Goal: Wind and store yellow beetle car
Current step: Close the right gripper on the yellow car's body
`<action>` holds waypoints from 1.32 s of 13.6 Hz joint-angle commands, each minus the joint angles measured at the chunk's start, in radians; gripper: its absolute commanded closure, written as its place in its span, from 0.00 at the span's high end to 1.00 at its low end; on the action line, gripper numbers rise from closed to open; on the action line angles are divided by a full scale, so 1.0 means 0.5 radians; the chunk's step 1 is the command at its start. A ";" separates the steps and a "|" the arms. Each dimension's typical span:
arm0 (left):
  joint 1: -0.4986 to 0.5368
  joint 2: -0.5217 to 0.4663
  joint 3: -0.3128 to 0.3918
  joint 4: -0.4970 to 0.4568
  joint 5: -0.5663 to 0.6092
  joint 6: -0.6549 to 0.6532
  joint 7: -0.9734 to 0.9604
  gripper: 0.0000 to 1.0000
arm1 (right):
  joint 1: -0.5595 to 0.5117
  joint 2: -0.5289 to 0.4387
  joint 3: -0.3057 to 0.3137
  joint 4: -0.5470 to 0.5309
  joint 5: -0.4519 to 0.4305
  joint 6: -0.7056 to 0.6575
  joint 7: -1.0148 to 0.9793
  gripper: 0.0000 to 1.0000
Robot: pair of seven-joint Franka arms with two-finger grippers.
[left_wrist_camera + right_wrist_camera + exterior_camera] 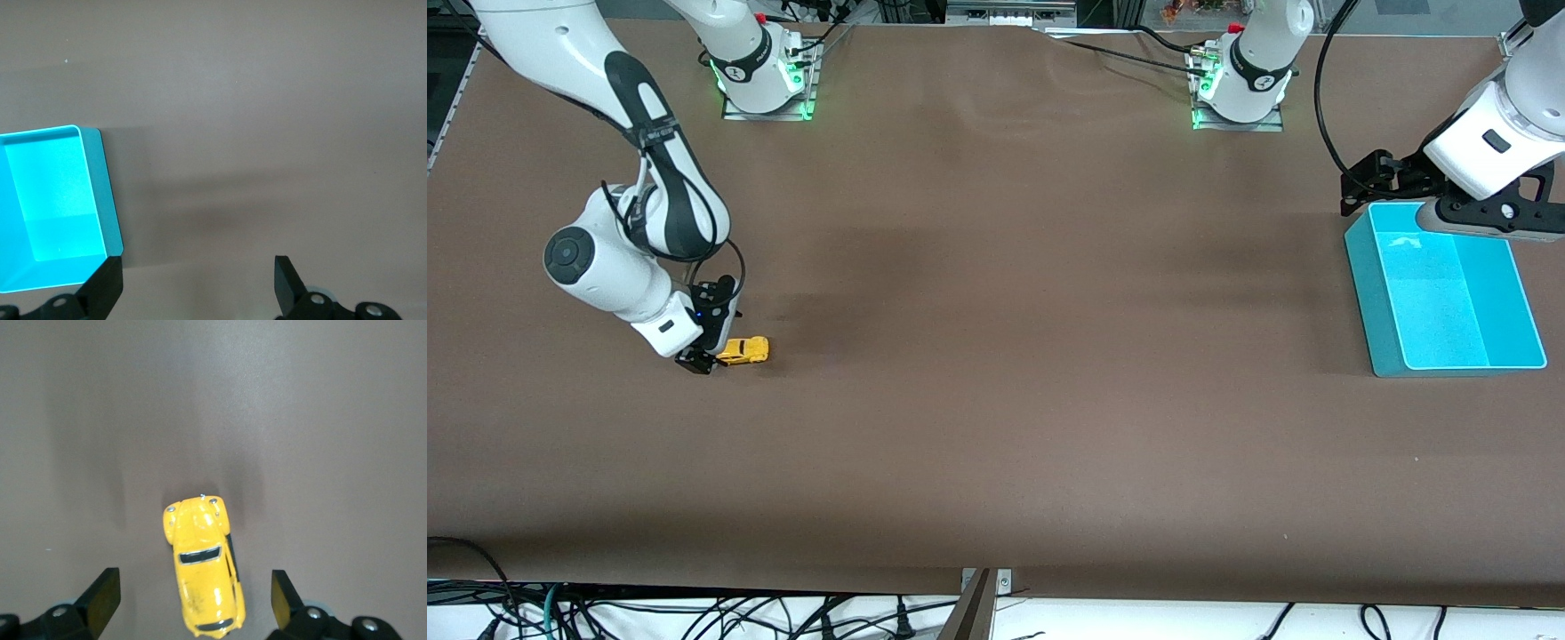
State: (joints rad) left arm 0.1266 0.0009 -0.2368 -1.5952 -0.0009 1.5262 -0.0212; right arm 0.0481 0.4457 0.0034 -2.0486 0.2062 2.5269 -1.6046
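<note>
Between the right hand's [190,600] wide-open fingers, yellow beetle car [202,563] sits on the surface [996,356], ungripped. Left hand [197,283] waits open, empty, over the teal bin [1440,293].

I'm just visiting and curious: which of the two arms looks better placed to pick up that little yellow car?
The right arm. Its right gripper is low with open fingers on either side of the yellow beetle car. The left gripper waits open beside the blue bin.

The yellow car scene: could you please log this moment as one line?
right gripper: open, around yellow car on table | left gripper: open, waiting over blue bin edge | car: not stored
</note>
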 commanded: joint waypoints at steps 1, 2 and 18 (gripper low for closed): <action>0.011 -0.017 -0.002 0.018 0.011 -0.033 0.039 1.00 | -0.059 0.069 0.052 0.066 0.078 0.002 -0.126 0.99; 0.011 -0.017 -0.002 0.018 0.011 -0.033 0.039 1.00 | -0.059 0.069 0.052 0.063 0.079 0.002 -0.126 0.99; 0.011 -0.017 -0.002 0.018 0.011 -0.033 0.039 1.00 | -0.065 -0.010 0.097 -0.090 0.088 0.018 -0.181 0.20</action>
State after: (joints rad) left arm 0.1267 0.0004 -0.2367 -1.5951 -0.0009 1.5261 -0.0212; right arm 0.0299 0.4992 0.0247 -2.0342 0.2303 2.5499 -1.6705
